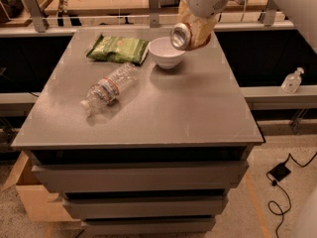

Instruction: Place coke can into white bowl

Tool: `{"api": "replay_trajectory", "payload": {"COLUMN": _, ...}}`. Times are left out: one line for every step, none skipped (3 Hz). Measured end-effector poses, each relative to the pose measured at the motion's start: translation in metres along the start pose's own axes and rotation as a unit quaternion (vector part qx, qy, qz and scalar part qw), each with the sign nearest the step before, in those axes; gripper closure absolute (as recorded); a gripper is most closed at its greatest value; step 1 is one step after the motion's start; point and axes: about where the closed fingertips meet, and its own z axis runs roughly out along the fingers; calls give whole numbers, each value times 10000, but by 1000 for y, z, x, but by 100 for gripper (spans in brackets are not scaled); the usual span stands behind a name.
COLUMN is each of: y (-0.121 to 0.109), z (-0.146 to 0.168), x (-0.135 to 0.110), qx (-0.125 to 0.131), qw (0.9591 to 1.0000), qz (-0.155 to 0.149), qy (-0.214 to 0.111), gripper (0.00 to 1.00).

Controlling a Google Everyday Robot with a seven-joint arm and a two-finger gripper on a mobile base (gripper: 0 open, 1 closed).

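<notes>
Hand [192, 32] clamped on coke can [180, 36], tilted in air over right rim of white bowl [165, 54]. Grey bench [173, 114] carries snack bag [118, 47], lying bottle [109, 87]. Cable [280, 174] on floor.

I see warm, rather dim light falling from above onto the table [198, 118], and its grey top shows a soft sheen. The gripper [195, 33] hangs over the far side, just above the right rim of the white bowl [165, 55], clamped on the coke can [181, 36], whose silver end glints. Soft shadows lie in front of the bowl and beneath the bottle [106, 88].
</notes>
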Motion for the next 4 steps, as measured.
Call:
{"api": "replay_trajectory", "payload": {"y": -22, "z": 0, "x": 3, "qx": 339, "qw": 9994, "qz": -44, "qy": 89, "gripper": 100}}
{"api": "replay_trajectory", "payload": {"y": -43, "z": 12, "x": 0, "qx": 571, "qw": 9983, "qz": -97, "qy": -36, "gripper": 100}}
{"api": "replay_trajectory", "payload": {"y": -54, "z": 33, "x": -6, "qx": 602, "qw": 9978, "qz": -96, "qy": -266, "gripper": 100}}
{"api": "replay_trajectory", "payload": {"y": -63, "z": 50, "x": -9, "qx": 591, "qw": 9971, "qz": -111, "qy": -463, "gripper": 100}}
